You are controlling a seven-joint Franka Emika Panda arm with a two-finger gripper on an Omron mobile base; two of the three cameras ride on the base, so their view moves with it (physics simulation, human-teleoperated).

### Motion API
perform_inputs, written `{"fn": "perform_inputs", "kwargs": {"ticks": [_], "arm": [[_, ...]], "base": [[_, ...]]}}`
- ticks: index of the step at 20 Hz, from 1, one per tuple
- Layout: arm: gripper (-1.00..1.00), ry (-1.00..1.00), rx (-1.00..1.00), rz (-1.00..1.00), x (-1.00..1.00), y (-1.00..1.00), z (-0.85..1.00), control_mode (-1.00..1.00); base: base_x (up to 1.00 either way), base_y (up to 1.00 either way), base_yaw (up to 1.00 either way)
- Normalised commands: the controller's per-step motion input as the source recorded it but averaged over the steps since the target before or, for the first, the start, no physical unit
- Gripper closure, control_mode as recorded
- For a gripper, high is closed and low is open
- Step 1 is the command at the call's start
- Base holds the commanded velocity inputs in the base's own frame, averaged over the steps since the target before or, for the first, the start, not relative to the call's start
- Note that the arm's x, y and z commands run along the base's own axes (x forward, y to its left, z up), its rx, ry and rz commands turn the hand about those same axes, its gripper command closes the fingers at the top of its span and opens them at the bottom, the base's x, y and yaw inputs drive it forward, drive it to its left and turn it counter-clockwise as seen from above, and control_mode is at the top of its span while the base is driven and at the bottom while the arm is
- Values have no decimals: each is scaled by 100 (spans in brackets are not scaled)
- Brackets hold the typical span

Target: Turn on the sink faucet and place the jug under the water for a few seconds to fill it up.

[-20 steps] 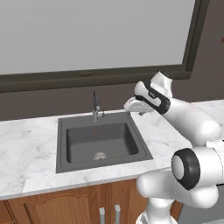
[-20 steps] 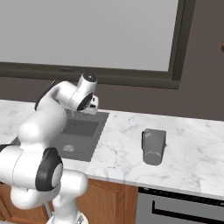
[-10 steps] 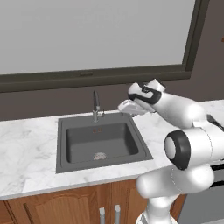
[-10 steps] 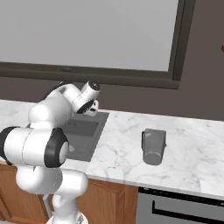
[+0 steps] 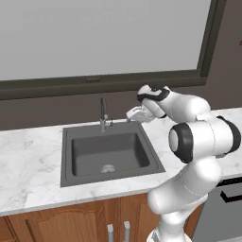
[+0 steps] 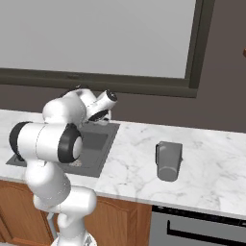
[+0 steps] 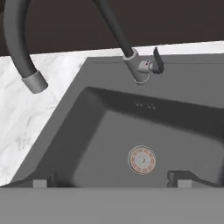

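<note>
Swung further left toward the sink faucet since a second ago, gripper now beside it above the sink rim. Right base view: grey jug standing upright on the counter, well apart from the hand. Hand view: fingertips spread wide, holding nothing, faucet lever ahead.

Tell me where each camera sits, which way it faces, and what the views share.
Left base view: behind the arm's left, looking forward and down at the sink and sink faucet; arm rises lower right, gripper beside the faucet.
Right base view: behind the right, over the counter and jug; arm lower left.
Hand view: on the hand, looking into the basin; fingertips at bottom.
Shared: sink, faucet.
</note>
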Motion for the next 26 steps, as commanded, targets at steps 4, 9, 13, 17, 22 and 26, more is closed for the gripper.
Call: {"fn": "perform_inputs", "kwargs": {"ticks": [4, 9, 13, 17, 22, 26], "arm": [[-100, -3, 1, 1, 45, 13, -14, -100], [-100, -4, 4, 0, 17, 13, -24, -100], [-100, -8, 7, 0, 22, 13, -41, -100], [-100, -11, 4, 0, 28, 6, -25, -100], [-100, -11, 1, 0, 31, 4, -18, -100], [-100, -5, 0, 0, 36, 13, -3, -100]], "base": [[0, 0, 0], [0, 0, 0], [0, 0, 0], [0, 0, 0], [0, 0, 0], [0, 0, 0]]}}
